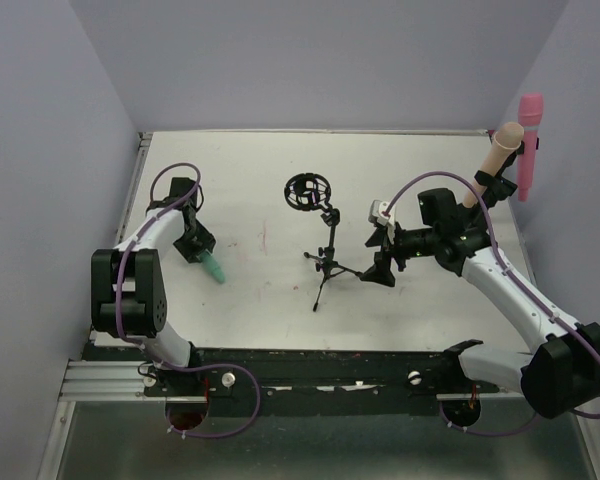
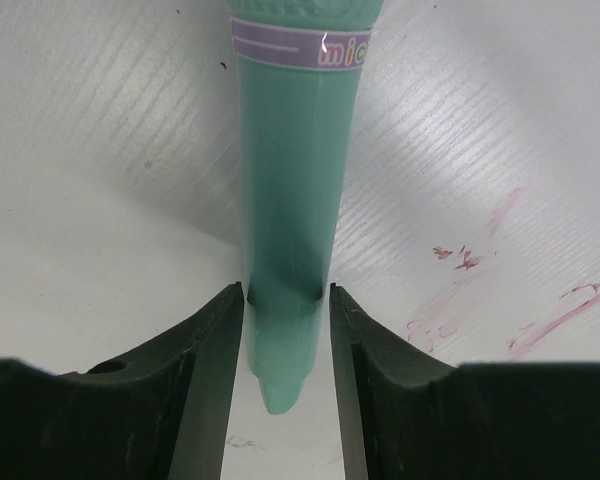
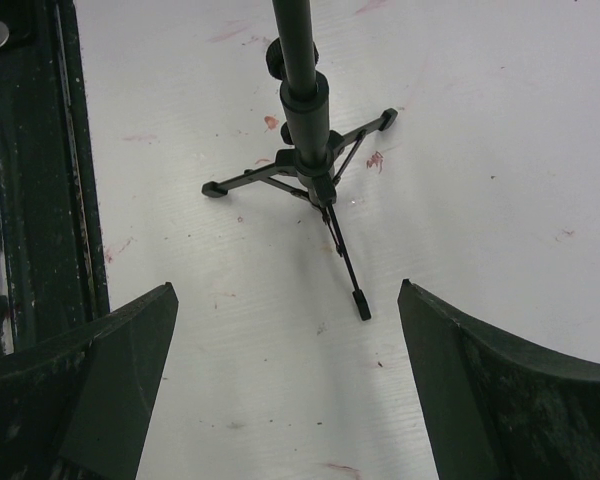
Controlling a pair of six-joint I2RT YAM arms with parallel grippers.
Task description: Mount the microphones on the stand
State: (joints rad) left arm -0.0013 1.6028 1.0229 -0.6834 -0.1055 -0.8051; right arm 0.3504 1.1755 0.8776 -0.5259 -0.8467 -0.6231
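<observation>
I count three slim plastic microphones with rounded heads, one stand and two claws. My left claw [image 2: 286, 295] is open around the teal green microphone [image 2: 295, 180]: one black finger [image 2: 215, 380] stands on each side of its thin tail end, and the pointed tip pokes out between them towards my wrist. That microphone is at the left of the white desk [image 1: 260, 170], well apart from the stand. A lilac band [image 2: 275, 45] edged in white runs round its thicker part, and on it I can read "mic" in coloured letters, the rest hidden round the curve. The bright pink microphone [image 1: 530, 140] and the pale peach-beige microphone [image 1: 500, 150] are side by side at the far right edge of the desk, heads up; what carries them I cannot make out. The black tripod stand [image 3: 305, 110] stands near the middle of the desk on three spread legs, with a round black ring mount [image 1: 307, 192] at the top of its thin pole. My right claw [image 3: 287, 288] is released, its jaws wide and grasping nothing, just right of the stand and facing its feet. Several pink-red smears [image 2: 460, 258] mark the desk.
</observation>
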